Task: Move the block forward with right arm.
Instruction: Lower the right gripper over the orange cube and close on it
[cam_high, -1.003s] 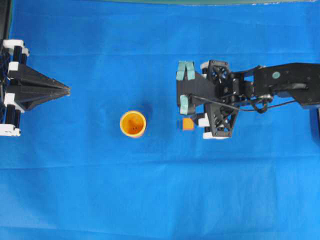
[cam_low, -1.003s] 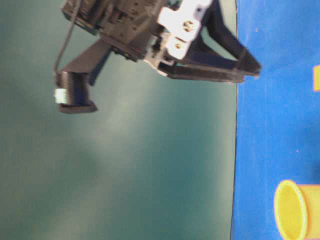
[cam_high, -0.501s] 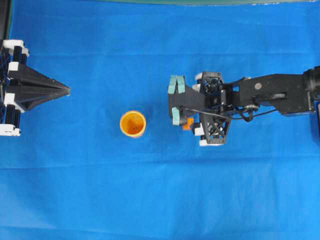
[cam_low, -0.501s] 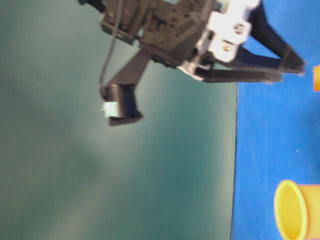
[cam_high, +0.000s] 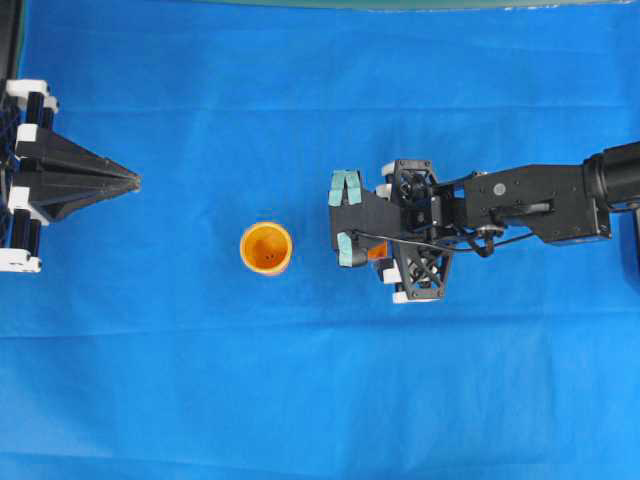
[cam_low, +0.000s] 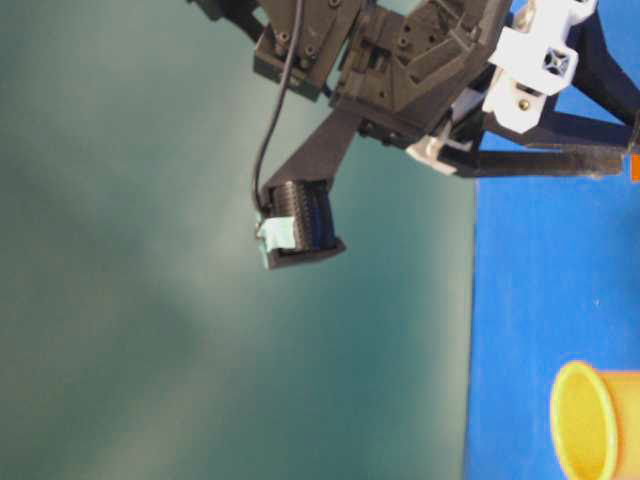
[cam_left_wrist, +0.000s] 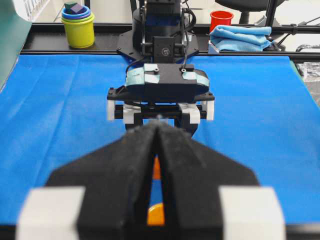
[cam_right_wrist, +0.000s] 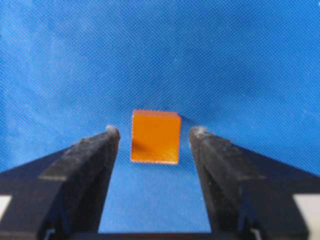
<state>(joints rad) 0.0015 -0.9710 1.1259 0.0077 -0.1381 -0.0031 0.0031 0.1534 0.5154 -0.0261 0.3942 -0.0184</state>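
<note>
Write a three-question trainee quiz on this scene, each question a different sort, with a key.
1. True or false: the right gripper is shut on the block.
2. Multiple choice: in the overhead view, the cup lies (A) to the left of the block, (B) to its right, (C) under the right arm.
3. Fill in: in the left wrist view, the left gripper has its fingers pressed ____.

Key:
1. False. Blue cloth shows between each finger and the block.
2. A.
3. Together, so it is shut.
</note>
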